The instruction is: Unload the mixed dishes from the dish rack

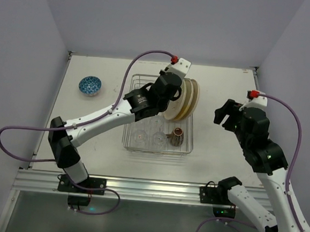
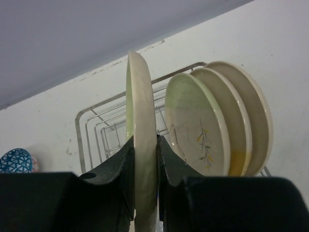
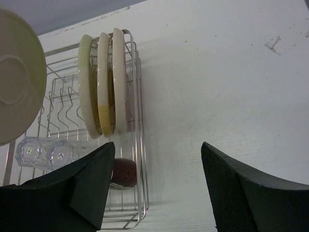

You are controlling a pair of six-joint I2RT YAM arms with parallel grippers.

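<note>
The cream plate [image 2: 142,96] is clamped edge-on by its rim in the left gripper [image 2: 145,144], just left of three plates [image 2: 207,130] standing in the dish rack [image 1: 187,144] at centre frame; the right gripper [image 3: 157,159] is seen wide open and empty

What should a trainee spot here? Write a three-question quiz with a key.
1. True or false: the right gripper is open and empty.
2. The left gripper clamps: A a clear glass; B a large cream round plate; C a brown mug.
3. How many other cream plates stand upright in the silver wire dish rack?
Key: 1 true; 2 B; 3 three.
</note>
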